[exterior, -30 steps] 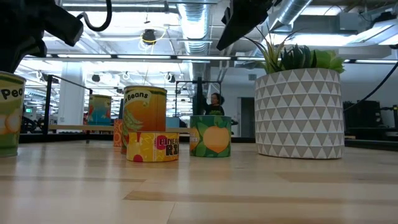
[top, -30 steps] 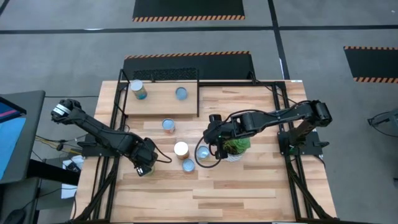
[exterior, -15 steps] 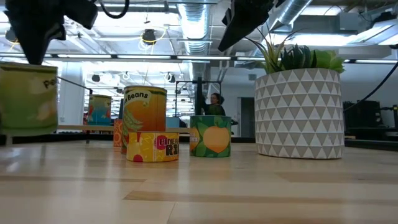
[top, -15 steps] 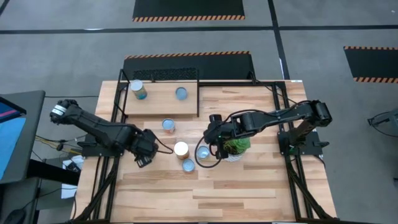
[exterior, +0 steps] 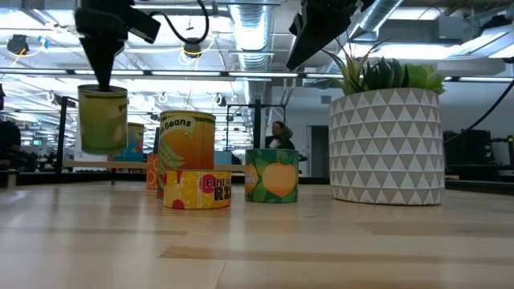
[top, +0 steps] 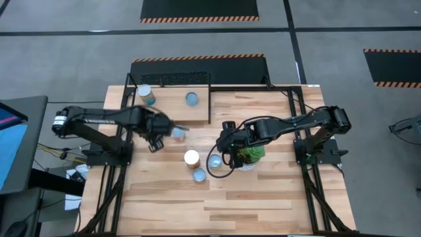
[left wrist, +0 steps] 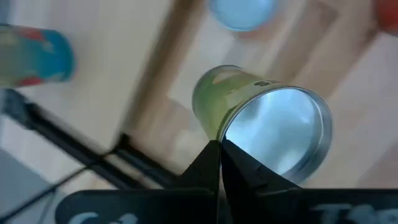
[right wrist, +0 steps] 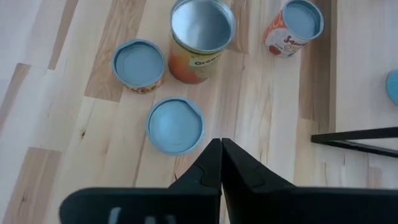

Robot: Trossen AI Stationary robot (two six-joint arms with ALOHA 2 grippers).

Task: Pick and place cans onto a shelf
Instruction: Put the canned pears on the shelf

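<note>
Left gripper (exterior: 103,76) is clamped on the rim of a green can (exterior: 103,120), carried clear of the table near the shelf (top: 168,108), where two cans (top: 147,95) stand. Right gripper (right wrist: 221,152), fingers pressed together and empty, hovers over the cans beside the plant (exterior: 388,136).

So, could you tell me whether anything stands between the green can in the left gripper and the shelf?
Nothing visible does. The left gripper holds the green can in the air beside the shelf. Two cans already stand on the shelf, one at its far left, one toward its right end, with bare wood between.
</note>
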